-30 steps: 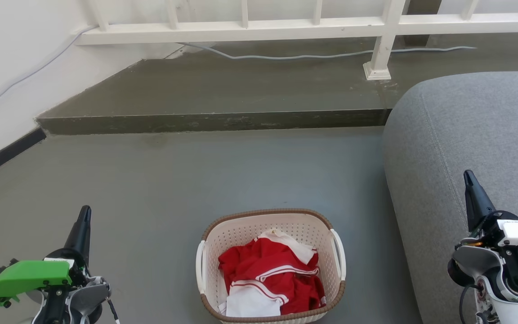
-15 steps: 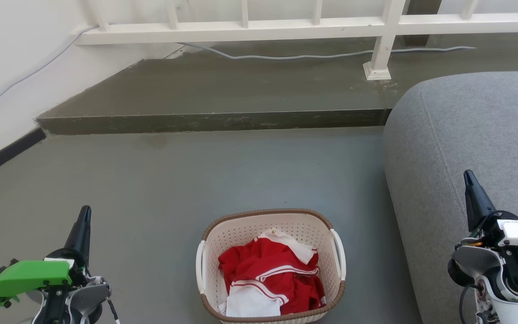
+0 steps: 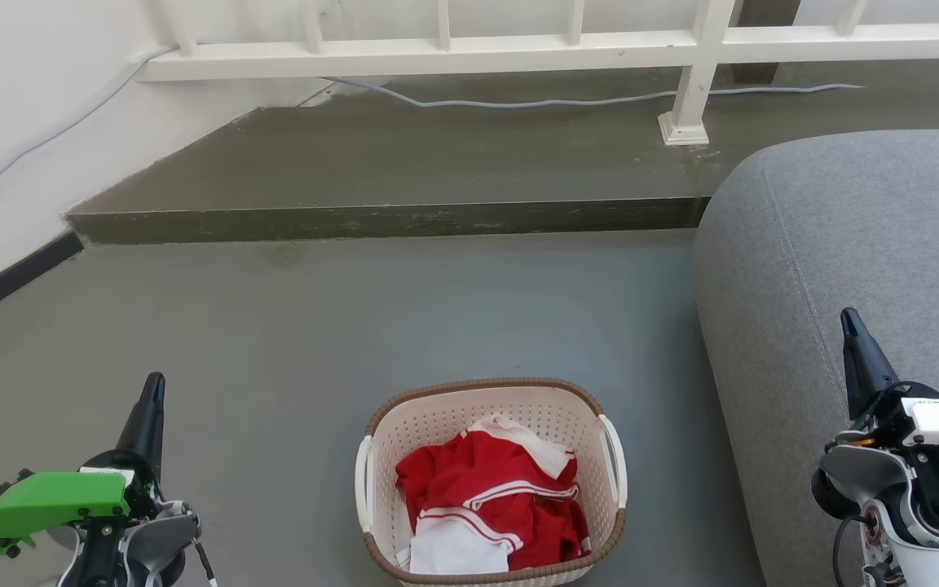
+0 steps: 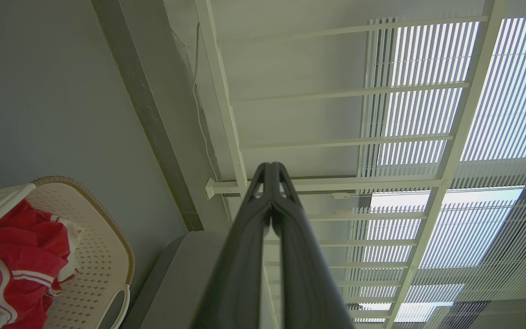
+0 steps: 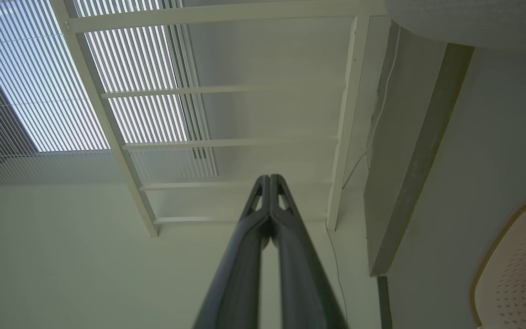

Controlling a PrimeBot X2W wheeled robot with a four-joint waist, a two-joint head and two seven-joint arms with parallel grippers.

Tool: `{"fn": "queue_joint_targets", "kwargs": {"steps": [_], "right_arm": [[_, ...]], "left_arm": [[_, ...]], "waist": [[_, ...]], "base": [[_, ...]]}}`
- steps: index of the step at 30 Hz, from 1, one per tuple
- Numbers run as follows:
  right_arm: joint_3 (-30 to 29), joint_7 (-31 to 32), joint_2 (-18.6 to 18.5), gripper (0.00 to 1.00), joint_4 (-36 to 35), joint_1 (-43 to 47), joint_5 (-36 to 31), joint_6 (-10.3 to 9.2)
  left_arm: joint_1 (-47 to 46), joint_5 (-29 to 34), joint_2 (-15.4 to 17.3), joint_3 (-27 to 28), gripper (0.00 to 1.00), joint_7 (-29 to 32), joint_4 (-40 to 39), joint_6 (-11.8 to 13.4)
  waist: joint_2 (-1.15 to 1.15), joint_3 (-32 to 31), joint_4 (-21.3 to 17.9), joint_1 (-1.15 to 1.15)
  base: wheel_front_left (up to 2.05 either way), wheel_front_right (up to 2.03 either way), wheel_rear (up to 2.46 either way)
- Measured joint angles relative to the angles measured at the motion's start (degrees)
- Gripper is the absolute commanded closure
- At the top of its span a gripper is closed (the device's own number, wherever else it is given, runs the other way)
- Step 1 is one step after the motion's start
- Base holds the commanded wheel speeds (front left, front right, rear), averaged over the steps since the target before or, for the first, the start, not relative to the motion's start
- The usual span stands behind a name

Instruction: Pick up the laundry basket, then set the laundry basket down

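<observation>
Floor of smooth grey concrete [image 3: 315,326] carries the small rounded-rectangular cream-white plastic laundry basket [image 3: 445,424]. It stands upright low in the middle of the head view, between the two arms and near the front of a rounded grey fabric sofa [image 3: 861,244]. Its walls are pierced with rows of small holes. A brown woven-look rim [image 3: 482,381] runs round the top, and a slim white handle [image 3: 363,481] arches on its left side, with another on its right. Inside lies a crumpled red garment with white stripes and white panels [image 3: 494,497]; the folds hide what kind of garment it is.

The left tool [image 3: 153,390], above a green housing, points up the view, well apart from the basket's left handle. The left wrist view shows its two dark fingers [image 4: 244,237] pressed together at the tips. The right tool [image 3: 848,322] shows against the sofa's side, well apart from the basket. In the right wrist view its fingers [image 5: 244,256] also meet at the tips, with nothing between them.
</observation>
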Motion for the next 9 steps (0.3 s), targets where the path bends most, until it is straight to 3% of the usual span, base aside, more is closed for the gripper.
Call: {"fn": "queue_joint_targets", "kwargs": {"steps": [9], "right_arm": [[0.0,0.0,0.0,1.0,0.0,0.0,0.0,0.0]], "left_arm": [[0.0,0.0,0.0,0.0,1.0,0.1,0.0,0.0]], "waist": [[0.0,0.0,0.0,0.0]], "base": [[0.0,0.0,0.0]]}}
